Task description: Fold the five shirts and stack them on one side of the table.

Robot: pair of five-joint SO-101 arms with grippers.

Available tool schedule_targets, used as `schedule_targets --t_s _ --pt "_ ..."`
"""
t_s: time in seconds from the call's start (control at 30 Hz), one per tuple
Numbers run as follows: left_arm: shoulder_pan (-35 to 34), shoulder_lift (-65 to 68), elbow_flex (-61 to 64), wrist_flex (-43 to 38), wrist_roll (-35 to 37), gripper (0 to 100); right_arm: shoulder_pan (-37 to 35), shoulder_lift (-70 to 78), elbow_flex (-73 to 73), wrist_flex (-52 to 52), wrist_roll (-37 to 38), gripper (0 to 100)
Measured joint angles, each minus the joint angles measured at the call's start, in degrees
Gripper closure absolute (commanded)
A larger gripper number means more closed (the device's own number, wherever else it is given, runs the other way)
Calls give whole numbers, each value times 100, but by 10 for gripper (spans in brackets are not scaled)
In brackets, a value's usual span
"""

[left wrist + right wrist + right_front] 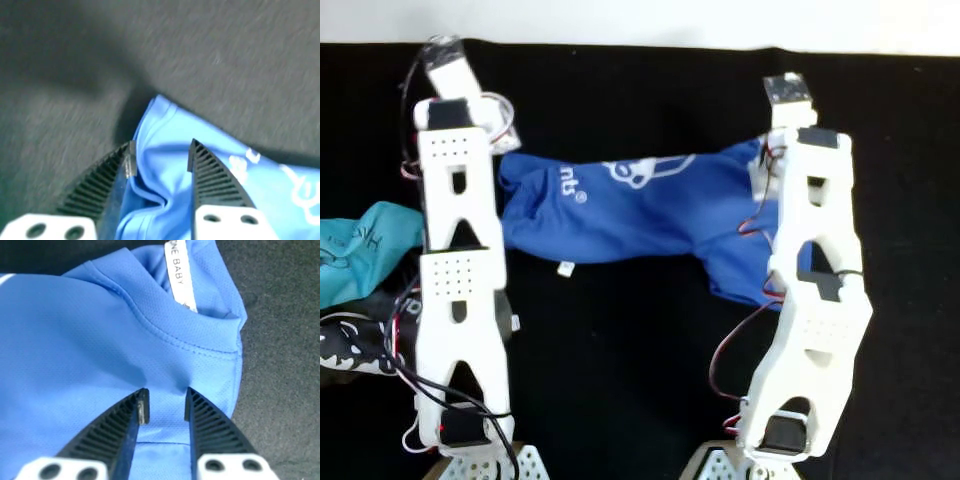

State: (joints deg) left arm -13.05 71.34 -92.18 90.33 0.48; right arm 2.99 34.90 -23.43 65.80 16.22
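Narrowly open: left jaws, right jaws straddling blue shirt (620, 212).

my left gripper (161, 155), fingers (215, 175) spread either side of a bunched blue shirt (165, 125) edge, dark tabletop (200, 50) all round

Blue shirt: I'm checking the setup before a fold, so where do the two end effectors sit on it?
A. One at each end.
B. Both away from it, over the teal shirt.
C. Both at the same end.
A: the left end effector straddles one end of the blue shirt and the right end effector sits at its collar end, opposite.
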Motion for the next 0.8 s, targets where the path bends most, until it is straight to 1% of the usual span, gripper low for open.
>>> schedule_targets --t_s 0.1,0.17,0.37,0.43,0.5,0.53,0.6,0.8 --pt "-26 35 -35 457 0 822 0 -53 0 88 -62 872" --pt "-26 132 -35 492 0 822 0 -185 0 132 -193 872" --pt "-18 642 35 -264 0 829 0 -404 0 422 -273 872" --pt "-18 738 35 -440 0 875 0 -404 0 624 -273 872" --pt "-18 747 35 -545 35 969 0 -404 0 774 -273 872" --pt "-18 747 35 -571 35 999 0 -404 0 826 -273 872" --pt "0 747 35 -598 44 970 0 -404 0 879 -273 872" --pt "26 695 -79 -607 44 966 0 -404 0 888 -273 872"
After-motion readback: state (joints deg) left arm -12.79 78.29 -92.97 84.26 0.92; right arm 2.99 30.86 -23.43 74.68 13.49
